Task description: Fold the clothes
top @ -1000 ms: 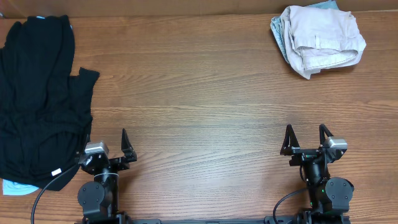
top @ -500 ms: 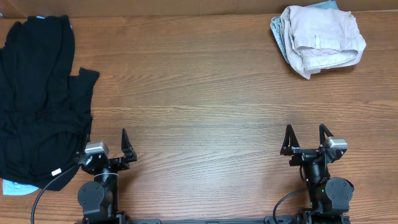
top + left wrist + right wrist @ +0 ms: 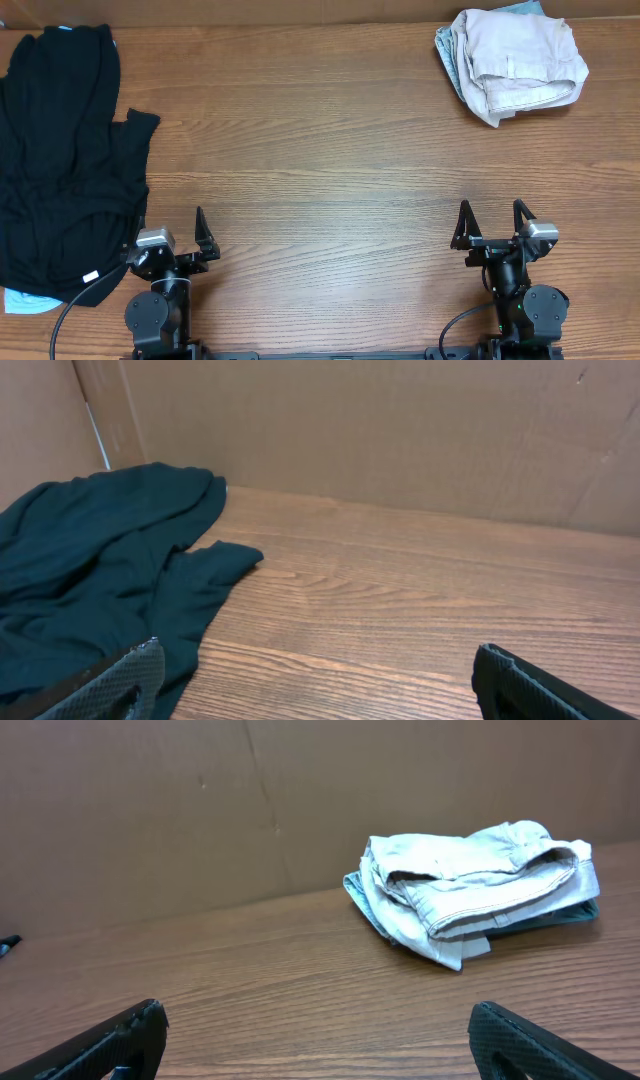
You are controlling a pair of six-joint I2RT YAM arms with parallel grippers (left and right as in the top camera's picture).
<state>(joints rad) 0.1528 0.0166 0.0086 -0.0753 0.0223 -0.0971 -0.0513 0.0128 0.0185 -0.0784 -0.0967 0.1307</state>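
A folded pale beige pair of shorts (image 3: 515, 62) lies at the table's far right corner on top of a bluish garment; it also shows in the right wrist view (image 3: 480, 880). A crumpled dark garment (image 3: 60, 160) covers the left side of the table and shows in the left wrist view (image 3: 90, 580). My left gripper (image 3: 170, 238) is open and empty at the front left, its left finger next to the dark garment's edge. My right gripper (image 3: 492, 228) is open and empty at the front right, far from the shorts.
A cardboard wall (image 3: 300, 800) stands along the table's far edge. A pale blue scrap (image 3: 20, 300) pokes out under the dark garment at the front left. A small white label (image 3: 90, 276) shows on the dark garment.
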